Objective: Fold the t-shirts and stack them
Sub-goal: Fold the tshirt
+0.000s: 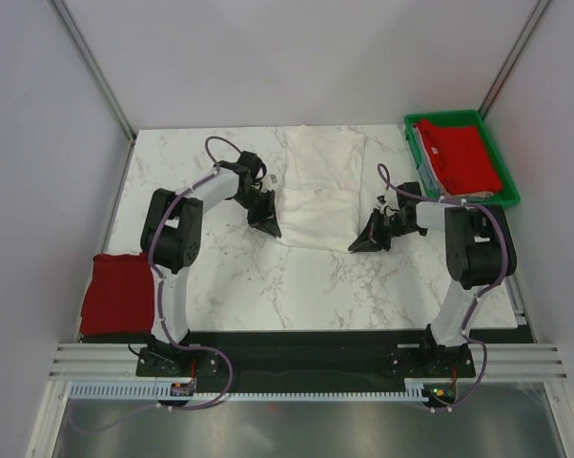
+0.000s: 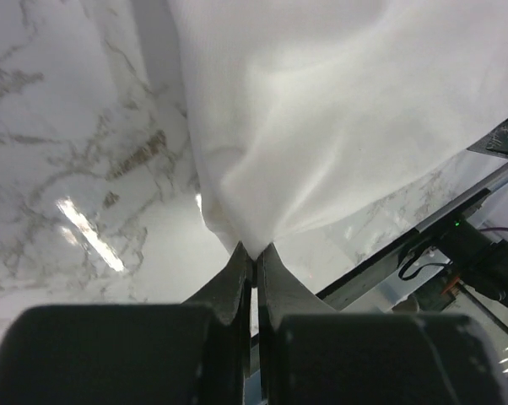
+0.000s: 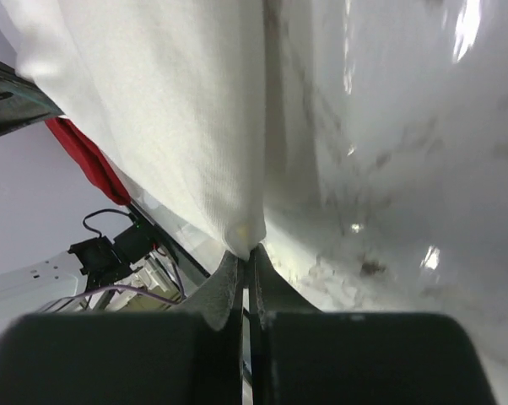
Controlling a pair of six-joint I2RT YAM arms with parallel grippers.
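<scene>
Angled inward and held low, the black left gripper [image 1: 266, 227] and black right gripper [image 1: 359, 245] each pinch the white cloth t-shirt [image 1: 320, 186].

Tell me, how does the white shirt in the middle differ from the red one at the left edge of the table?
The white t-shirt lies spread out in the middle and covers more area; the red t-shirt is a compact folded square at the left edge of the table. The left gripper and right gripper each pinch a near corner of the white one; nothing touches the red one. Both are plain cloth.
</scene>
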